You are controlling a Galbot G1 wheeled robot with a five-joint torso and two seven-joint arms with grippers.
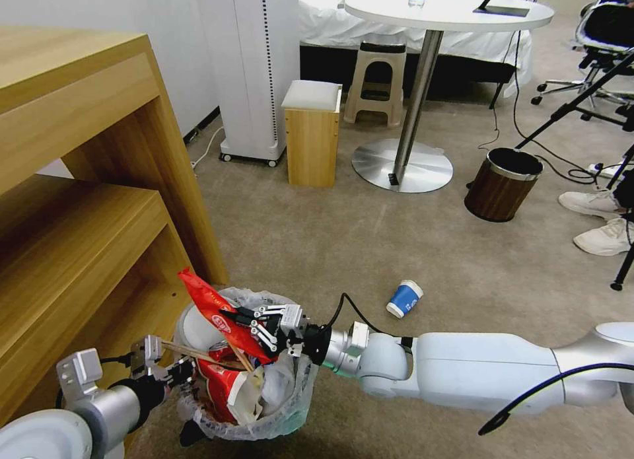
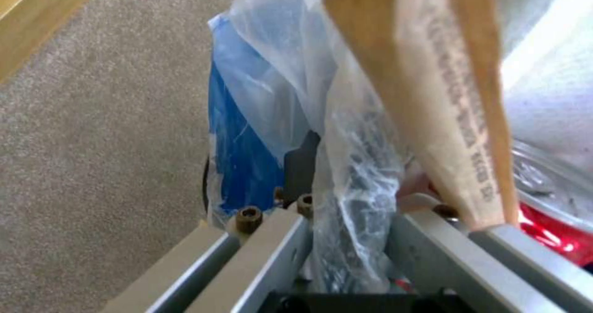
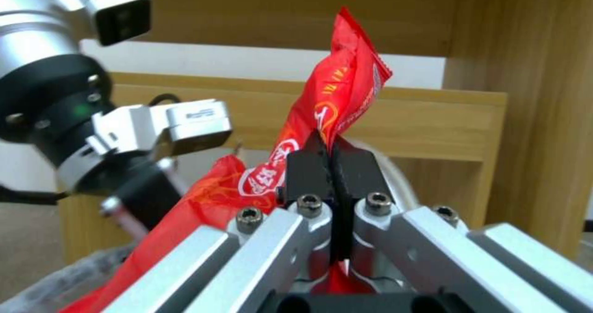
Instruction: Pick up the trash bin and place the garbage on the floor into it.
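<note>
Holding red wrapper (image 1: 212, 308) over trash bin (image 1: 290, 416), right gripper (image 1: 246, 318) jaws pinched shut on it. Left gripper (image 1: 177, 373) clamps bin rim at 9 o'clock. Advise: lower wrapper inside before release. Blue cup (image 1: 404, 298) on floor (image 1: 396, 247), 2 o'clock from bin.

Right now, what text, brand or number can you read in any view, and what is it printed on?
Nothing reads fully.
Red wrapper in the right pincer: white-and-yellow logo characters, not legible.
Wooden stick sleeve by the bin held by the left pincer: a line of print, too blurred.
Blue cup on the floor: white mark, too small.
</note>
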